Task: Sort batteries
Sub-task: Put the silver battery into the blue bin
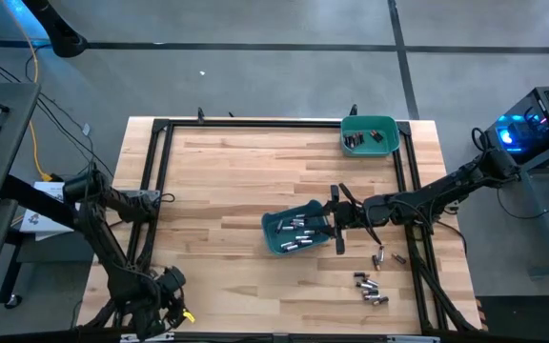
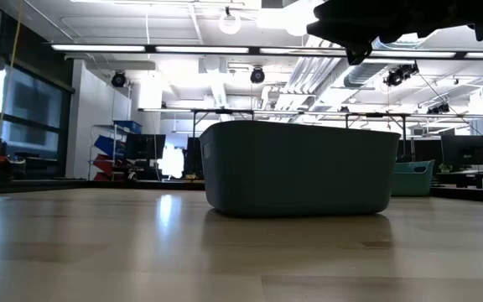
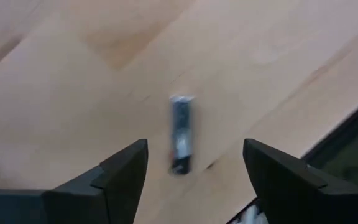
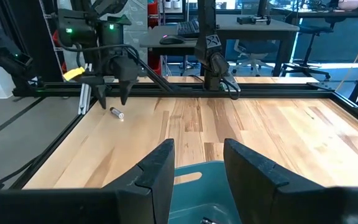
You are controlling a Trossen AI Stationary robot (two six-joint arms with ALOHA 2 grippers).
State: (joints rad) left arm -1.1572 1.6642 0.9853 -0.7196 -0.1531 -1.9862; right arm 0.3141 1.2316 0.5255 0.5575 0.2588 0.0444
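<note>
A teal bin (image 1: 298, 232) stands mid-table and holds several silvery-grey batteries (image 1: 298, 229); it fills the low view (image 2: 300, 168). A second teal bin (image 1: 370, 135) at the far right corner holds dark batteries (image 1: 355, 141). Loose batteries (image 1: 372, 289) lie on the table near the front right. My right gripper (image 1: 335, 221) is open and empty above the middle bin's right rim (image 4: 191, 171). My left gripper (image 1: 172, 282) is open near the front left edge. It hangs above a single battery (image 3: 181, 134) that lies flat on the wood, also seen in the right wrist view (image 4: 117, 113).
A black frame (image 1: 155, 171) runs around the tabletop's edges. Three more batteries (image 1: 381, 255) lie to the right of the middle bin. Bare wood spans the table's left half and centre. Desks and chairs stand in the room beyond the table.
</note>
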